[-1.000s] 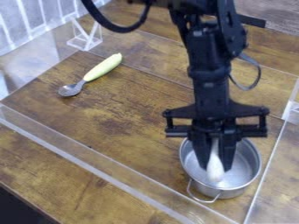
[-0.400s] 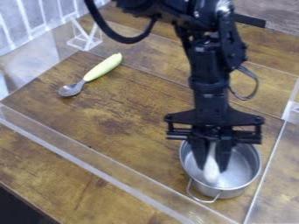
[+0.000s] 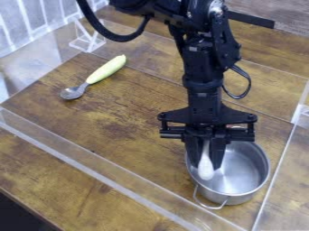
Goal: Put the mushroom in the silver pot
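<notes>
Nearest the camera, a clear plastic barrier edge [image 3: 72, 162] crosses the wooden desk [image 3: 121, 117]. Just behind it, at the lower right, sits the silver pot [image 3: 232, 173], upright, one wire loop handle facing the viewer.

Over the pot's left rim hangs the gripper [image 3: 209, 149], pointing almost straight down. Its fingers [image 3: 200, 144] are clamped on the mushroom [image 3: 209, 163], which hangs between them with its long axis close to vertical. The white lower end dips below the rim line into the pot's left side; whether it touches the bottom I cannot tell. The cap end is hidden by the fingers.

So the pot's middle lies slightly to the right of the held mushroom, and the release likely turns on that small offset: dropped from here, the mushroom should tip over inside, though near the left wall.

Farther back, well apart at the upper left, lies a metal spoon with a yellow-green handle [image 3: 97, 74].
</notes>
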Robot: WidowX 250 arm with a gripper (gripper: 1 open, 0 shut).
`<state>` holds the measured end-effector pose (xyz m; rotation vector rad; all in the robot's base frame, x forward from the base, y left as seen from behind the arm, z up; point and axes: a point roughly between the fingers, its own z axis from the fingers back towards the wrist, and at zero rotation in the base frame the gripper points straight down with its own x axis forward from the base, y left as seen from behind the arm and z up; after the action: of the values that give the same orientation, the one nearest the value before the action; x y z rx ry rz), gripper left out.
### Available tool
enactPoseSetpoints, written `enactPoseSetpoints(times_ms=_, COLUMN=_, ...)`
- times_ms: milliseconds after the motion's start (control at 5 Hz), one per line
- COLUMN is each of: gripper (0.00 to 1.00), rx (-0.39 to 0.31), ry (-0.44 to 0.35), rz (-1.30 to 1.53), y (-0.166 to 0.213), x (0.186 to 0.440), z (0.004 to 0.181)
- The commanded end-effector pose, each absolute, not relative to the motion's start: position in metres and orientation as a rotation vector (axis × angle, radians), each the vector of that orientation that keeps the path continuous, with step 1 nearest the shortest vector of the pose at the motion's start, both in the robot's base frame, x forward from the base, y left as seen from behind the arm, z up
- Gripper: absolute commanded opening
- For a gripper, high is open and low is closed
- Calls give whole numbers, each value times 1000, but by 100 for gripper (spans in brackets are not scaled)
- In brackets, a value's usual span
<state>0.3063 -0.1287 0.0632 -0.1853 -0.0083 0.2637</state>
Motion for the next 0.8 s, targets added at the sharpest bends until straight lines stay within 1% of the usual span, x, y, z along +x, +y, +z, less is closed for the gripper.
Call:
enactPoseSetpoints(times_ms=0, gripper=0, rx=-213, ry=-89, rz=282, y=-121, x=311, z=100)
enactPoseSetpoints(times_ms=200, gripper=0, rx=-221, ry=-109, rz=293, y=-120, x=311, z=116)
enactPoseSetpoints(times_ms=400, gripper=0, rx=-242, ry=-129, rz=320, y=-121, x=309, z=120)
enactPoseSetpoints(times_ms=600, gripper=0, rx=-256, ry=-135, rz=330, y=-126, x=306, z=115)
